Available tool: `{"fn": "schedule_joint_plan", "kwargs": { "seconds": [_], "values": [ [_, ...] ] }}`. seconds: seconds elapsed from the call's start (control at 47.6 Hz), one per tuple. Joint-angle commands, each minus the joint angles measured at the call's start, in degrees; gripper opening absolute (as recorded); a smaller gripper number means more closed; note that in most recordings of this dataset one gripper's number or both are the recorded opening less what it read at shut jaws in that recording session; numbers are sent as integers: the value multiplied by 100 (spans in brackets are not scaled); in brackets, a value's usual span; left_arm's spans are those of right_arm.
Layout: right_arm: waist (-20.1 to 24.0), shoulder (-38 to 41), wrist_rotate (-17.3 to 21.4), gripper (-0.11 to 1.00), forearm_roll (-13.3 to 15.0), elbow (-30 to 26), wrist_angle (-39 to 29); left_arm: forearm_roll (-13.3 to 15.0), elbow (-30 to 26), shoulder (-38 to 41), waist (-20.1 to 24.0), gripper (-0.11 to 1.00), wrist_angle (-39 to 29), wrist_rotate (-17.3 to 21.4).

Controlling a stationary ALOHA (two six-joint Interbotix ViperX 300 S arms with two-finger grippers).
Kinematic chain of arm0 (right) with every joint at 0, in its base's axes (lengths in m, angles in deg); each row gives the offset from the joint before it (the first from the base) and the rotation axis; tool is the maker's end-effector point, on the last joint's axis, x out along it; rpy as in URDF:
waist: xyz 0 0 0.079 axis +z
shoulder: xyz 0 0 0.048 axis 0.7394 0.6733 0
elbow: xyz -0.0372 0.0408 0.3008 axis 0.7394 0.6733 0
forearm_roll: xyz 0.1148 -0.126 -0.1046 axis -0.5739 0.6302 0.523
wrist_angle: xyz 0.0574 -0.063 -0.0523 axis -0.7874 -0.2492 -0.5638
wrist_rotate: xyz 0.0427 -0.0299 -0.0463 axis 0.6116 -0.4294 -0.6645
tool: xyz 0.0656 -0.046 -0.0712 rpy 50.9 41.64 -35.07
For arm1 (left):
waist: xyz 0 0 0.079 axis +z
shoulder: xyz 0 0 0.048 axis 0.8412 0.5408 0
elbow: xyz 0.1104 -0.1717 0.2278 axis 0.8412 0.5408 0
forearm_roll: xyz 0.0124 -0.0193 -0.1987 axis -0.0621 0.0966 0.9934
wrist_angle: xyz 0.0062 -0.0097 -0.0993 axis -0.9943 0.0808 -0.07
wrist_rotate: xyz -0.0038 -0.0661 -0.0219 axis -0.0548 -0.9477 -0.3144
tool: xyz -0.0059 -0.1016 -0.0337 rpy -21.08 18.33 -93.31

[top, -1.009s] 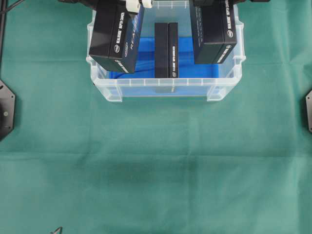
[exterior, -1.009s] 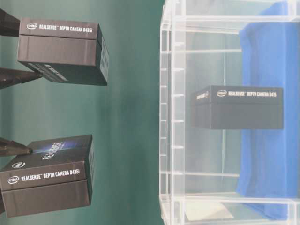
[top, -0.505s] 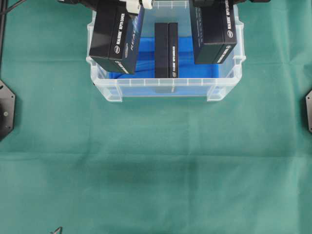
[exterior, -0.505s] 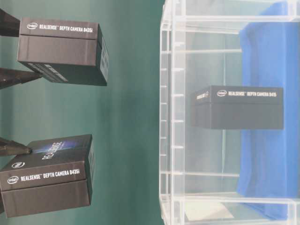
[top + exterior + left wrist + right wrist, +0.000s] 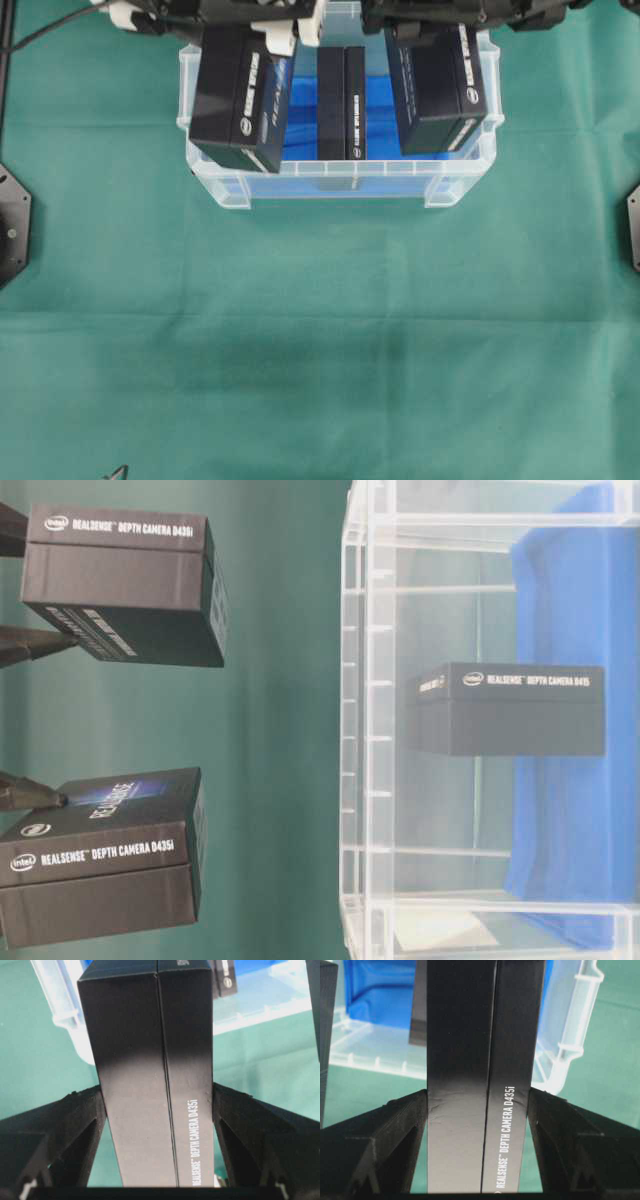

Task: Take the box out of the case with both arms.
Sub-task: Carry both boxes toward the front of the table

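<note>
Gripping one black box each, I see the left fingers (image 5: pixel 80 1125) clamped on the left box (image 5: pixel 150 1070). The right fingers (image 5: pixel 402 1125) clamp the right box (image 5: pixel 480 1075) likewise. A third box (image 5: pixel 341 100) stands in the case (image 5: pixel 340 180) beyond both.

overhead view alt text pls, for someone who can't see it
Two black robot grippers each hold a black box lifted above a clear plastic case on a green cloth: left box, right box. A third box stays inside.
</note>
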Motion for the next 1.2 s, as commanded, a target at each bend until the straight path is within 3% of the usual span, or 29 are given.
{"fn": "schedule_joint_plan", "kwargs": {
  "seconds": [0.0, 0.294, 0.421, 0.61, 0.841, 1.009, 1.177],
  "values": [
    [141, -88, 26, 65, 62, -141, -9, -35, -53, -193, -193, 63, 18, -176],
    [765, -53, 70, 65, 202, -141, -53, -229, 35, -193, -870, 63, 18, -1160],
    [1081, -44, 308, 65, 264, -141, -193, -272, 88, -193, -1213, 63, 18, -1564],
    [1749, -9, 1055, 65, 369, -141, -246, -272, 176, -211, -1705, 63, 9, -1986],
    [2584, 114, 2338, 65, 475, -141, -422, -281, 334, -255, -2224, 63, -44, -2268],
    [3120, 185, 3208, 65, 466, -141, -439, -281, 448, -272, -2681, 63, -44, -2742],
    [3384, 220, 3586, 65, 466, -141, -422, -308, 527, -290, -3050, 63, -35, -3208]
  ]
}}
